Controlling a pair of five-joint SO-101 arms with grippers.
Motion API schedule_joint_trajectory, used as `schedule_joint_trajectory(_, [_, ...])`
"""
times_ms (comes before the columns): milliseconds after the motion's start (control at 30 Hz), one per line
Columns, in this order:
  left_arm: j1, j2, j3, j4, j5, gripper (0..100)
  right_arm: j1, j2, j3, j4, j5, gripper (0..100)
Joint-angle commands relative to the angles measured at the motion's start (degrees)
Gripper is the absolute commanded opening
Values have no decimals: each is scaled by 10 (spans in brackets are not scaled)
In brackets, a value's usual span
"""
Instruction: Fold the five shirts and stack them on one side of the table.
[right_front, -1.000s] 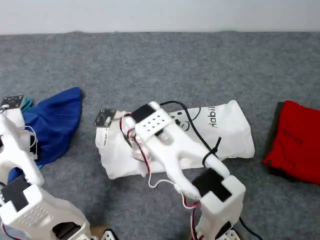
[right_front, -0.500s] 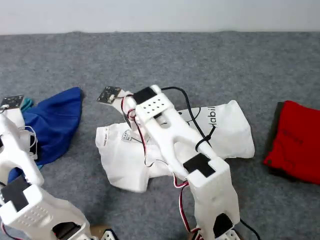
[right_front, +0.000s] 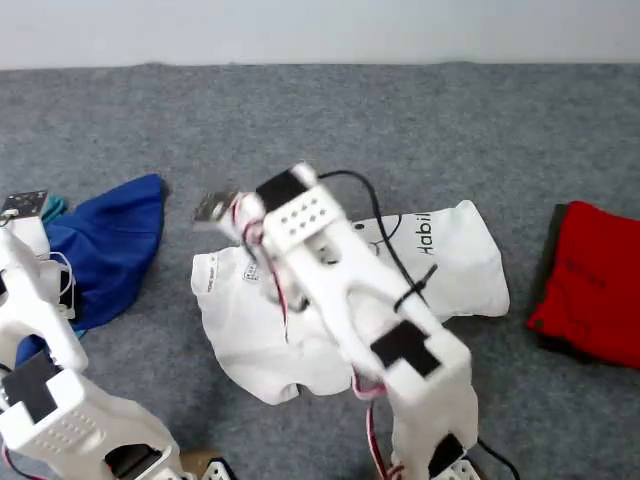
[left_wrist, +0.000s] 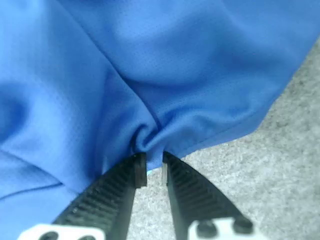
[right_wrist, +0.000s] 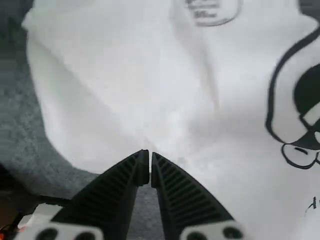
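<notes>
Table: the grey, felt-like table surface spans the whole high view, with a pale wall behind it.
White shirt: the crumpled white cotton shirt with black print lies in the middle of the table, its near edge rumpled and uneven.
Right arm: the white plastic right arm stretches over the white shirt's left half.
Blue shirt: the bunched royal-blue shirt lies at the left side, well apart from the white one.
Red shirt: the folded red shirt sits at the right edge, near the white shirt but apart from it.
Left gripper: the black ridged left gripper is nearly closed, pinching a puckered fold of the blue shirt.
Right gripper: the right gripper has its tips together, above the white shirt near its edge.
Teal cloth: a small teal scrap of cloth peeks out beside the blue shirt.
</notes>
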Motion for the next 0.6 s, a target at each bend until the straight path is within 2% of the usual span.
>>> schedule_joint_trajectory(0, [1, -3, -20, -8, -6, 66, -41, -110, 94, 19, 6, 20])
schedule_joint_trajectory(233, [1, -2, -20, -16, -5, 66, -129, -210, 254, -33, -2, 177])
schedule_joint_trajectory(400, [1, -2, -20, -16, -5, 66, -205, -227, 312, -97, -24, 179])
schedule_joint_trajectory(567, [1, -2, -20, -13, -5, 66, -216, -227, 372, -187, -19, 180])
